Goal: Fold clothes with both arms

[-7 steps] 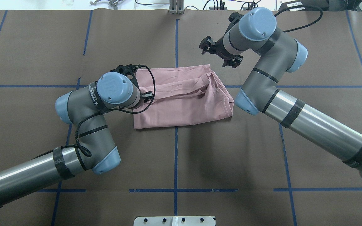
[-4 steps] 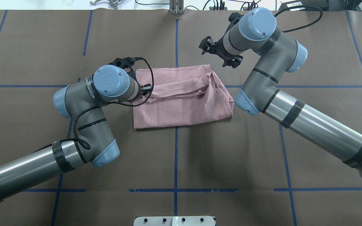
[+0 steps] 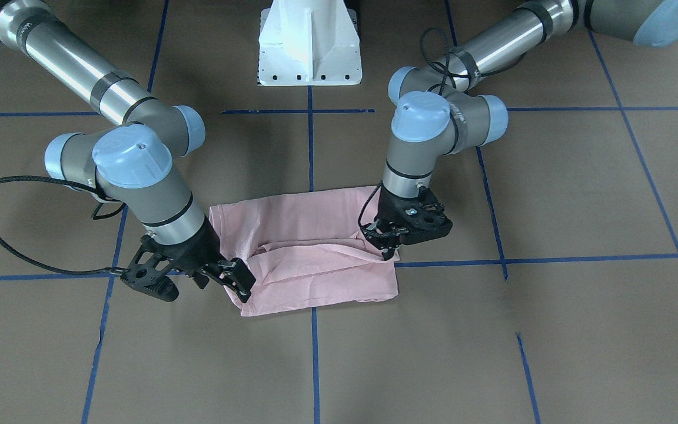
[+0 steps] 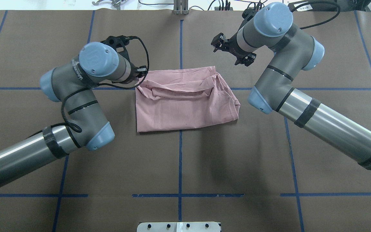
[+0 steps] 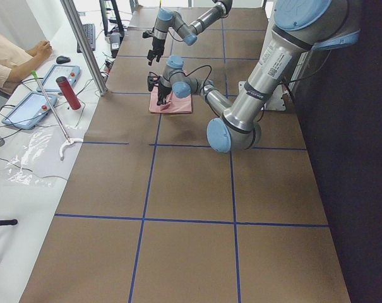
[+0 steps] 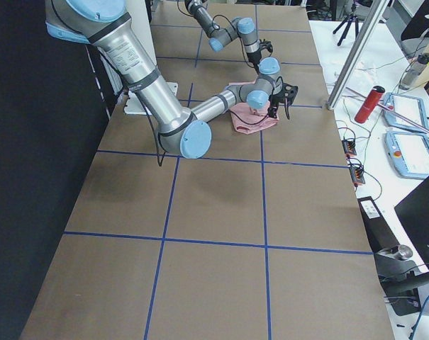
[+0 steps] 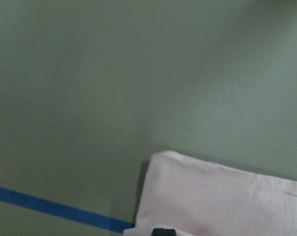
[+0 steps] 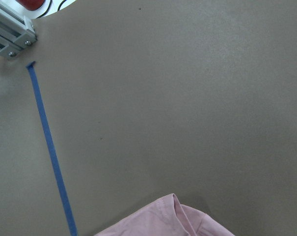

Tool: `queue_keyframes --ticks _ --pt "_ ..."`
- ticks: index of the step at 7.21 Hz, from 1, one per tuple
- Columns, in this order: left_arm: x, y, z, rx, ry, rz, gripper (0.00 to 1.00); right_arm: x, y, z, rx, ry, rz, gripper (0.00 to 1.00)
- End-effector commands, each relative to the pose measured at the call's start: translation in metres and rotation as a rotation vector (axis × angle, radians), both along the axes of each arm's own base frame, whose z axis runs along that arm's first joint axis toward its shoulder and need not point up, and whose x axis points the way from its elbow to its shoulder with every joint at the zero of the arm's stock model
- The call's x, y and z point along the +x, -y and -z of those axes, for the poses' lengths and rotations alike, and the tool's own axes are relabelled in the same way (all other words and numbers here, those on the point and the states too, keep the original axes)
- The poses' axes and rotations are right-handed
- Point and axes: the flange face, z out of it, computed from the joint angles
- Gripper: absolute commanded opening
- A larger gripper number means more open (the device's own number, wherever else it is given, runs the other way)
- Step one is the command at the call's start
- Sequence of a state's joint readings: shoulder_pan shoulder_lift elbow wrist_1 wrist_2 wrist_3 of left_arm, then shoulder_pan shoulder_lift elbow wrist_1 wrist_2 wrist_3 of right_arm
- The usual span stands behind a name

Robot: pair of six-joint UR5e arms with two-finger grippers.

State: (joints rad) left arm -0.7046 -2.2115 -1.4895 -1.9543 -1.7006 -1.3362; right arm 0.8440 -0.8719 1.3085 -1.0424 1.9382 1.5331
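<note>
- One pink T-shirt (image 4: 185,109), folded to a rough rectangle, flat at mid table (image 4: 237,161).
- Of two, left gripper (image 3: 385,246): pinched onto a fold at the shirt's far left edge.
- The right gripper (image 3: 196,281): fingers spread wide, nothing held, by the far right corner.

Overhead and front views face each other over the T-shirt (image 4: 185,100).
</note>
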Motion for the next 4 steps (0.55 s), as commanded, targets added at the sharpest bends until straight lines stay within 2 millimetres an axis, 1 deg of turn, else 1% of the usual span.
queue_keyframes --ticks 1,2,3,4 --pt "-0.097 0.031 -0.012 0.092 0.04 0.01 0.0 0.083 0.032 -0.041 0.013 -0.026 0.034 1.0" --pt "-0.145 0.032 -0.037 0.123 0.071 -0.036 0.0 0.135 0.043 -0.073 0.048 -0.053 0.076 1.0" --pt "-0.198 0.037 -0.06 0.156 0.103 -0.078 0.0 0.2 0.048 -0.108 0.063 -0.045 0.128 1.0" --pt "-0.257 0.051 -0.085 0.179 0.141 -0.116 0.0 0.265 0.046 -0.14 0.092 -0.036 0.163 1.0"
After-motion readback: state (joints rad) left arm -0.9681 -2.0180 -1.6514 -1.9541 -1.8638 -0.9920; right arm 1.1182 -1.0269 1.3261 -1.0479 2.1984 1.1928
